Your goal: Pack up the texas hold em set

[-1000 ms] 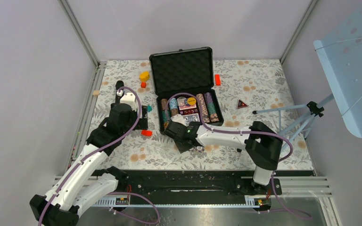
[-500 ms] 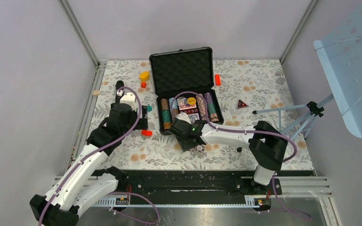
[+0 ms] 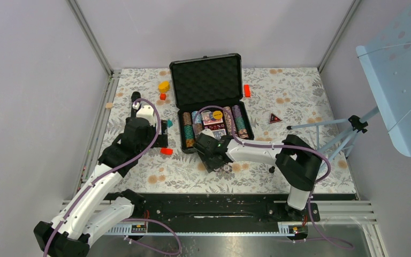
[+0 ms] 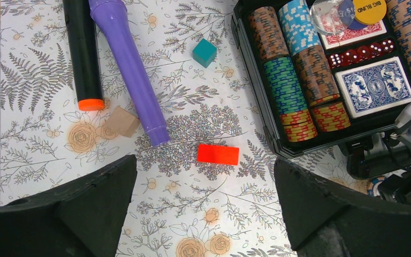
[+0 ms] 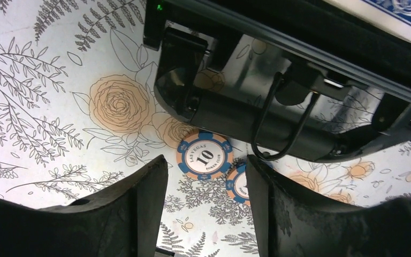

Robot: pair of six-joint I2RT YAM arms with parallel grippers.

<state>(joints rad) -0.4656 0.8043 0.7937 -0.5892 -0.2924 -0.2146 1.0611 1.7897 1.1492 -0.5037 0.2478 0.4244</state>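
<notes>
The right pincer (image 5: pixel 206 179) hangs spread and empty over two loose chips on the table (image 5: pixel 43 107): one chip (image 5: pixel 203 156) lies flat between its fingers (image 5: pixel 112 214), another chip (image 5: pixel 240 184) half under its right finger. The open case (image 5: pixel 299 59) is just beyond. A chip is thin, stiff, probably slippery; better to pinch it across the rim. The left pincer (image 4: pixel 203 176) is spread wide, empty.

Chip rows (image 4: pixel 286 91) and card deck (image 4: pixel 375 85) lie in the case (image 3: pixel 207 80), two loose chips (image 5: pixel 204 156) before it.
</notes>
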